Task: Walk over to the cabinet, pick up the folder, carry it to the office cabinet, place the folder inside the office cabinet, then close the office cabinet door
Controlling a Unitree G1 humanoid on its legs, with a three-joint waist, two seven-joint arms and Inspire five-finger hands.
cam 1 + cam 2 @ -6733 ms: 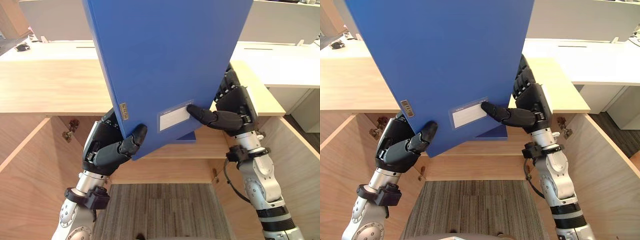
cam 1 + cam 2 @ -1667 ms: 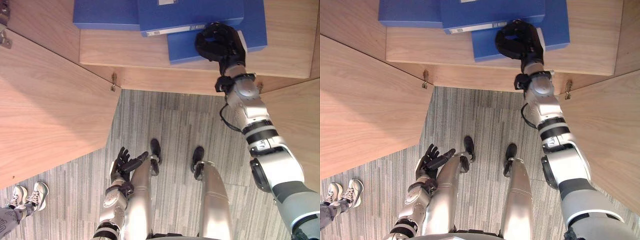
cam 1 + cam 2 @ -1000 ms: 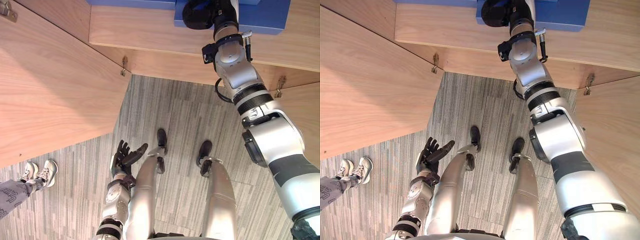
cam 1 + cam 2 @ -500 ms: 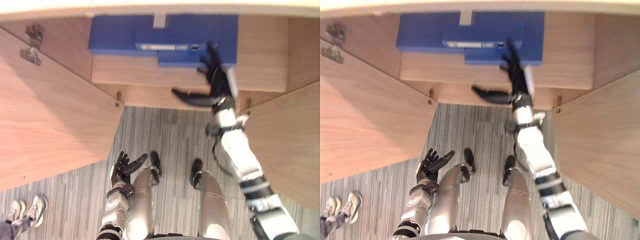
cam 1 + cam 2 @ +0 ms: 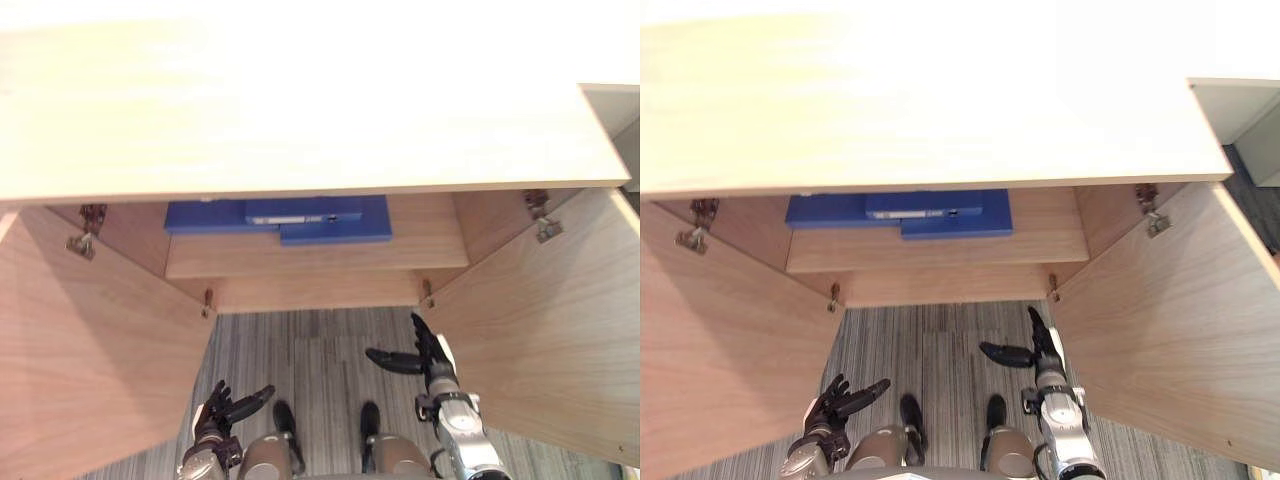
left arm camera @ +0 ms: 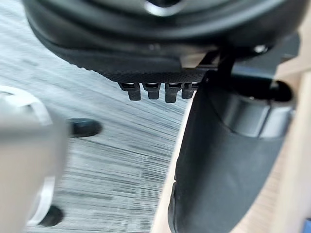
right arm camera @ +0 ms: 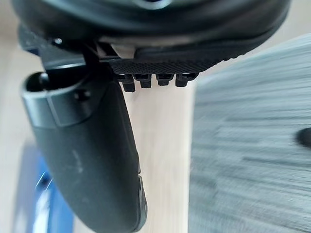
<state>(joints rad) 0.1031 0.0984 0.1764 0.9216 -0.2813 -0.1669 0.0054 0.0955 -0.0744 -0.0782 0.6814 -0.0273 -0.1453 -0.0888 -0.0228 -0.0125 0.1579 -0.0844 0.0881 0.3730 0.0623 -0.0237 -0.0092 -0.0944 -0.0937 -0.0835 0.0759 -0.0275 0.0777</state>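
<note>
**On the cabinet shelf lies the folder; both hands hang loose below**

Inside the office cabinet (image 5: 300,110), on its wooden shelf (image 5: 300,257), the blue folder (image 5: 303,210) lies flat on top of two other blue folders (image 5: 205,217), just under the edge of the cabinet's top. Neither hand touches it. Both doors stand wide apart: the left door (image 5: 90,340) swings out on one side and the right door (image 5: 540,340) on the other, with striped grey carpet (image 5: 320,345) between them.

Low before the opening, over the carpet, the right hand (image 5: 432,358) holds nothing; its fingers point towards the shelf and its thumb sticks out sideways. The right wrist view shows that thumb straight, with a strip of blue folder past it. The left hand (image 5: 213,412) hangs at the lower left, near the left door's bottom edge, fingers spread and relaxed, grasping nothing.
</note>
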